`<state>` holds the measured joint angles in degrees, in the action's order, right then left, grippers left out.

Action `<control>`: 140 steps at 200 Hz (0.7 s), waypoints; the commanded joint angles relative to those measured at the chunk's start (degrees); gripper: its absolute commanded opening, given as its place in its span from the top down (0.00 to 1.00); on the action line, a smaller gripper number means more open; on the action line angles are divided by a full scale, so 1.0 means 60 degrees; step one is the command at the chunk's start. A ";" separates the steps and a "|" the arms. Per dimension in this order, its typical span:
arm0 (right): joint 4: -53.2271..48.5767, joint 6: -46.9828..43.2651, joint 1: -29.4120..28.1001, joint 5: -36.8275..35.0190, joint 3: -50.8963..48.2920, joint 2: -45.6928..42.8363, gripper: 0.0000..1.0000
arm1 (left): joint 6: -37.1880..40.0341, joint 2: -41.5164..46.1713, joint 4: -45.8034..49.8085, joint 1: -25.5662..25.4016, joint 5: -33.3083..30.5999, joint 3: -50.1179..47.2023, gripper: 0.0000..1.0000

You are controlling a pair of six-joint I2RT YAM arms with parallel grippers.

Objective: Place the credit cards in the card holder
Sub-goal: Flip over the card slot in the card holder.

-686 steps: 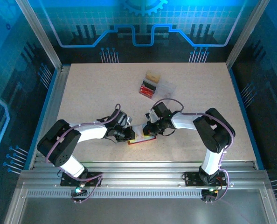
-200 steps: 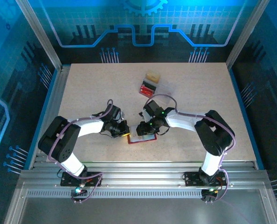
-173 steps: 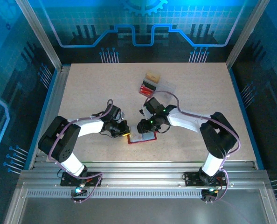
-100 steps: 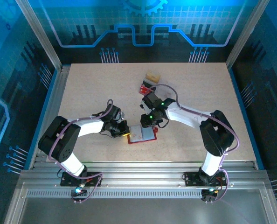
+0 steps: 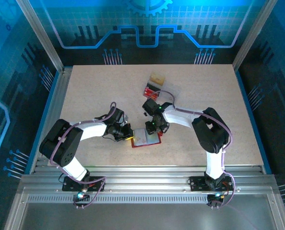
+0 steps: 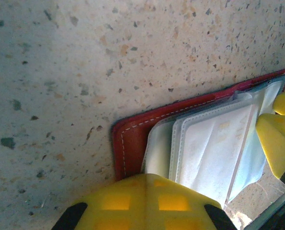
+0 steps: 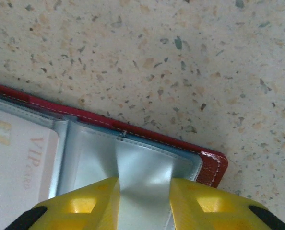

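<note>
The card holder (image 5: pixel 150 142) lies open on the table, dark red with clear sleeves inside (image 6: pixel 130 143) (image 7: pixel 210 167). Pale credit cards (image 6: pixel 209 143) sit in its sleeves, and one at the left reads "VIP card" (image 7: pixel 22 167). My left gripper (image 5: pixel 129 136) (image 6: pixel 145 176) is shut, its tips resting on the holder's left edge. My right gripper (image 5: pixel 153 128) (image 7: pixel 143 184) hovers over the holder's far right corner with its yellow fingers apart. A silvery strip of sleeve shows in the gap, and nothing is clamped. Both right fingers (image 6: pixel 279 139) also show in the left wrist view.
A clear plastic box (image 5: pixel 165 91) holding dark red ribbed pieces (image 5: pixel 152 90) stands just behind the right arm's wrist. A small tan block (image 5: pixel 156 77) lies beyond it. Metal rails border the table at left, right and front.
My right gripper has moved a little back to the holder's far right corner, the forearm swinging in. More of the pale inside shows. The left arm has moved a little left and back.
</note>
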<state>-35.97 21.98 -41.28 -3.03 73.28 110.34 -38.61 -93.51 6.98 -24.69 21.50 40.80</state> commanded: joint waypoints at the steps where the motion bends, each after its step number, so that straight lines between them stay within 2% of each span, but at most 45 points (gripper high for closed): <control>1: -0.0158 -0.0032 -0.0162 -0.0250 -0.0017 0.0450 0.68 | 0.0192 -0.0658 0.0294 -0.0104 -0.0492 -0.0195 1.00; 60: -0.0115 0.0099 -0.0452 -0.0418 -0.0245 0.0409 0.85 | 0.0187 -0.0647 0.0276 -0.0096 -0.0477 -0.0193 1.00; 101: 0.0069 0.0048 -0.0455 0.0104 -0.0245 0.0219 1.00 | 0.0193 -0.0659 0.0272 -0.0102 -0.0477 -0.0195 1.00; 140: 0.0135 0.0033 -0.0445 0.0436 -0.0154 -0.0154 1.00 | 0.0195 -0.0633 0.0257 -0.0104 -0.0463 -0.0208 1.00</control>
<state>-34.68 22.39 -43.07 -3.99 73.34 110.48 -38.61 -93.54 6.98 -24.69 21.52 40.80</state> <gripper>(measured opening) 0.039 0.037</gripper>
